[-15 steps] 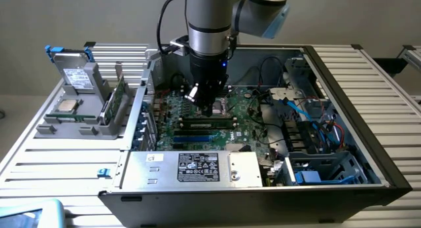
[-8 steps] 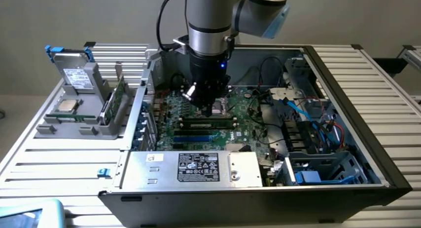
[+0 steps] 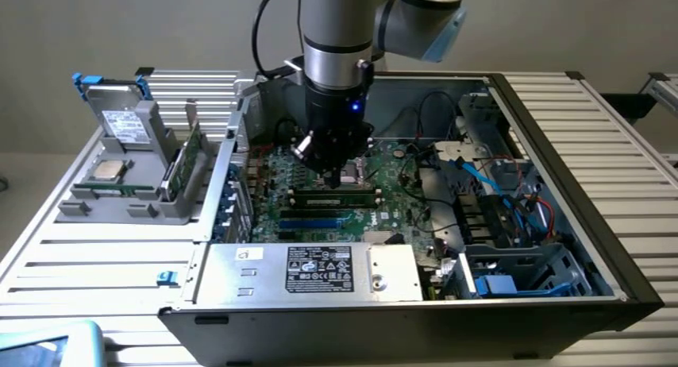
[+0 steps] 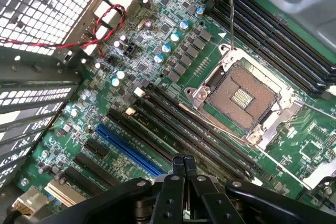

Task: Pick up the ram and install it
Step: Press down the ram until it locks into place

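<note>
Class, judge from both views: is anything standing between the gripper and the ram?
Nothing visible does. The shut gripper hangs right over the ram, which sits along the black memory slots beside the empty CPU socket.

Power supply label (image 3: 319,270) print too small

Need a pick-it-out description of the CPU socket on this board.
Look in the open computer case, on the green motherboard. The CPU socket lies between two banks of long black slots. It alone is square: a shiny metal frame around a dark bed of gold contacts.
</note>
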`<state>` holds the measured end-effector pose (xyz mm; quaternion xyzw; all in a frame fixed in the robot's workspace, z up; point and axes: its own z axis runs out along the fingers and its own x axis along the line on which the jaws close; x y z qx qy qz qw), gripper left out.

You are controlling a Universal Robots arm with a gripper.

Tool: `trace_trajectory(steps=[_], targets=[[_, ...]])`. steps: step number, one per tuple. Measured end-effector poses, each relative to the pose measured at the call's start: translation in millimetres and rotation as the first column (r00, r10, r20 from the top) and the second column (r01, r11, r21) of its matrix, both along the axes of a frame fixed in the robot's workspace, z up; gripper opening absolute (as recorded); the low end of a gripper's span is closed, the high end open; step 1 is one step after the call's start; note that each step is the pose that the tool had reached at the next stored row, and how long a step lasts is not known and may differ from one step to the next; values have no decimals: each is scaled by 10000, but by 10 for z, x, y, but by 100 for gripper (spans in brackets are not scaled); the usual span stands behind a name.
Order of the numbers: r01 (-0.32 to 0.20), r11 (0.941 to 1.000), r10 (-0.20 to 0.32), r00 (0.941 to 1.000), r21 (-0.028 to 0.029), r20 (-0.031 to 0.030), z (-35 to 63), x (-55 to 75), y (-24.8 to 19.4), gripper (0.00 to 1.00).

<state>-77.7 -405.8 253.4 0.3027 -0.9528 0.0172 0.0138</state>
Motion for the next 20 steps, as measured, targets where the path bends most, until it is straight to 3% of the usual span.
trace_trajectory(steps=[4,9,14,20], targets=[[594,9982,-594,9982,0,0,0,0,0,11],[1306,9914,-1306,9914,0,0,0,0,0,11],[1920,9814,-1920,9814,-1,1,0,0,0,11],[2620,9651,-2620,9651,-3,7,0,0,0,11]])
